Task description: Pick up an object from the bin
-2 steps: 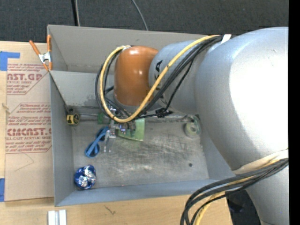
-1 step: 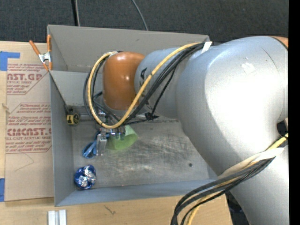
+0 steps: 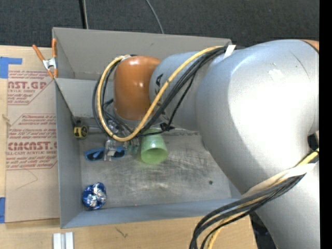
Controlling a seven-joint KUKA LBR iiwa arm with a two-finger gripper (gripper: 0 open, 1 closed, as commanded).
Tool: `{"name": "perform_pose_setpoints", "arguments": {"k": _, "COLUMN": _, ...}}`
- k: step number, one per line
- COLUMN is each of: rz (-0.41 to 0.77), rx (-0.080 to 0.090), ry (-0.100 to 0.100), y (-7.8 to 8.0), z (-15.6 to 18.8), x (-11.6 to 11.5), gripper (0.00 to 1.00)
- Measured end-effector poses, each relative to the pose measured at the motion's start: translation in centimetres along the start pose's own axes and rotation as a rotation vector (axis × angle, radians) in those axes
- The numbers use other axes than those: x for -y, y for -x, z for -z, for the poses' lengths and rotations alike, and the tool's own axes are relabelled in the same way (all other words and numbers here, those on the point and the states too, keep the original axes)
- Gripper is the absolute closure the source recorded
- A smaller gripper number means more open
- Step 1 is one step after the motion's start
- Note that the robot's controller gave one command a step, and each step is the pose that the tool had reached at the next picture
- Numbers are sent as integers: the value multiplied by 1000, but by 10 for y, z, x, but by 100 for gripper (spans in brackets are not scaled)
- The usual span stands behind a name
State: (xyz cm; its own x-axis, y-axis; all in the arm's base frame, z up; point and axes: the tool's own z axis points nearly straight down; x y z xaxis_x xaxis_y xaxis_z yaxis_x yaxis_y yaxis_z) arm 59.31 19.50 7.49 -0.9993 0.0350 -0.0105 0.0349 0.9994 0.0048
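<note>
Nearest thing: a small blue piece (image 3: 95, 153) flat on the floor at the bin's left-middle, with the gripper (image 3: 114, 149) low and just beside it.
Next to it: a pale green cup (image 3: 153, 149) on its side, tucked against the wrist.
Gripper state: hidden under the orange cover (image 3: 134, 87) and looped cables (image 3: 111, 131); I cannot tell whether it is apart or together.
Further off: a blue-and-silver foil ball (image 3: 94, 196) in the near-left corner and a yellow-and-black bit (image 3: 79, 132) by the left wall of the bin (image 3: 66, 154).
Progress: nothing looks lifted; by my reckoning the grasp and raise are not yet done.

light bright, even | sheen — arm (image 3: 259, 102) shell | shadow — bin (image 3: 176, 183) floor beneath
</note>
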Motion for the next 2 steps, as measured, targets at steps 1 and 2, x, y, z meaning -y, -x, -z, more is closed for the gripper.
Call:
{"name": "perform_pose_setpoints", "arguments": {"k": 1, "rz": 9, "rx": -2, "ry": 0, "y": -22, "z": 116, "x": -9, "gripper": 100}}
{"name": "perform_pose_setpoints", "arguments": {"k": 2, "rz": 561, "rx": -4, "ry": 0, "y": -25, "z": 187, "x": -21, "gripper": 100}}
